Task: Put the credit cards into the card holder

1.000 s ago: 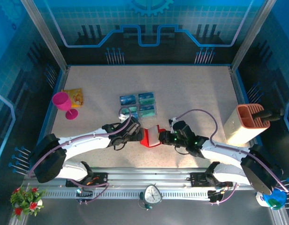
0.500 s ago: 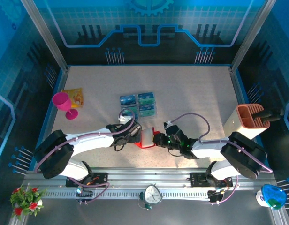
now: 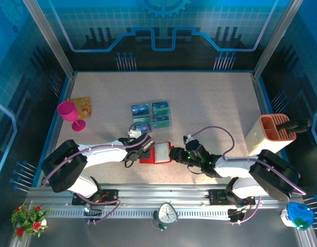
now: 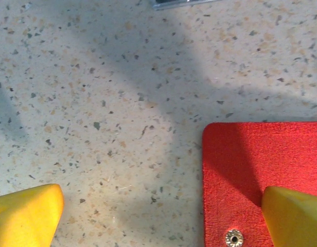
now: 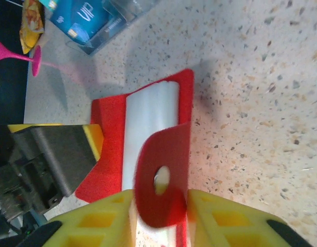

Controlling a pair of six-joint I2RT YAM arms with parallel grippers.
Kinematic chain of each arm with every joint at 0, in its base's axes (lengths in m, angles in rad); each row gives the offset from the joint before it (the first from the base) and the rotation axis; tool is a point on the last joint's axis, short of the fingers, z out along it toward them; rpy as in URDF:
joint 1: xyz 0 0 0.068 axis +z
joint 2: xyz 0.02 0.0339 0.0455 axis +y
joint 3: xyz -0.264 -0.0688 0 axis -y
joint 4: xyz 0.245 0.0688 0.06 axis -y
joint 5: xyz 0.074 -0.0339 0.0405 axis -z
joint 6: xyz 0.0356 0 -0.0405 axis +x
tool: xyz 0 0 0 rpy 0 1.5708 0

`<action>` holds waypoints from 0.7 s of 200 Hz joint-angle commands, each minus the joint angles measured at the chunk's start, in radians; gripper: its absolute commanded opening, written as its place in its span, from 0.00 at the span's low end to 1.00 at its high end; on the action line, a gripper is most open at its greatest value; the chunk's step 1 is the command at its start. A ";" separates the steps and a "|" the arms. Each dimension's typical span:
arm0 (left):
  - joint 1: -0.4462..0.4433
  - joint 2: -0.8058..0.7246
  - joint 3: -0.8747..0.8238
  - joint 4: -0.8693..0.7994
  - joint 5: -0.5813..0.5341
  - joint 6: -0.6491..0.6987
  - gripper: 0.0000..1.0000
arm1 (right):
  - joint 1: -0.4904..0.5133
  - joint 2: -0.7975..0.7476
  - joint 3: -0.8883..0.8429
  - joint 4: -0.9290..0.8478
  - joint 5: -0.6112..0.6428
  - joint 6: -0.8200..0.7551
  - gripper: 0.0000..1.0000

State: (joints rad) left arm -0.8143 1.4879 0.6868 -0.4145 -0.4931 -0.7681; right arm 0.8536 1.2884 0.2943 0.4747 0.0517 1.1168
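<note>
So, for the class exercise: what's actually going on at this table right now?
Two robot arms are working on the red card holder, which lies opened out on the table just in front of them. The right gripper has the holder's red snap flap between its fingers; whether it pinches it is unclear. The left gripper is wide open, low over the holder's other side. The blue credit cards lie clustered on the table beyond the holder.

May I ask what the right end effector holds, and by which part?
The card holder, its clasp flap between the right end effector fingers; whether gripped cannot be told.
</note>
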 commanded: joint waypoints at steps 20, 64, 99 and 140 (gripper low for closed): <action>0.005 -0.007 -0.007 -0.025 -0.043 0.014 0.99 | -0.052 -0.204 0.018 -0.282 0.035 -0.095 0.28; 0.007 -0.007 0.002 -0.022 -0.051 0.029 0.99 | -0.063 -0.234 0.122 -0.436 -0.011 -0.209 0.19; 0.006 -0.008 0.008 -0.030 -0.059 0.036 0.99 | -0.058 -0.075 0.208 -0.390 -0.097 -0.256 0.15; 0.005 -0.023 0.006 -0.042 -0.059 0.035 0.99 | -0.057 0.070 0.243 -0.325 -0.117 -0.268 0.09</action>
State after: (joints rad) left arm -0.8143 1.4876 0.6865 -0.4149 -0.5205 -0.7525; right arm 0.7982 1.3094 0.5152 0.1265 -0.0418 0.8818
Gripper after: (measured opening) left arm 0.992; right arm 0.102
